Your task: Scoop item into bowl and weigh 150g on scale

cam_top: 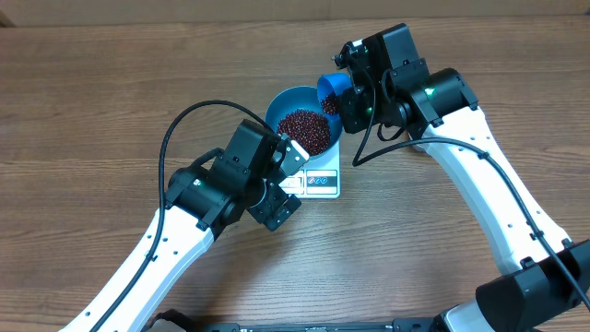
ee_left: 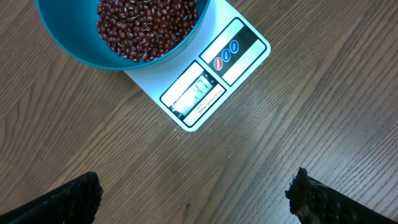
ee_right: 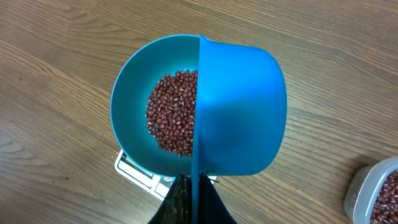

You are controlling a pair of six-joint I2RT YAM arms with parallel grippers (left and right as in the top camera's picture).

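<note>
Evidently beans (ee_right: 171, 118) were being poured: the scoop (ee_right: 239, 112), gripped by the closed right hand (ee_right: 194, 202), was tipped over the bowl (ee_right: 134, 106) on the scale (ee_left: 239, 46); the left hand (ee_left: 196, 196) was held wide open, empty. A check of the display (ee_left: 193, 93) was called for next.

A wooden table (cam_top: 83, 101) fills every view, warm brown, its grain running in long streaks across the overhead shot and slanting in both wrist views. The light is soft and even, leaving a faint sheen on the surface.
</note>
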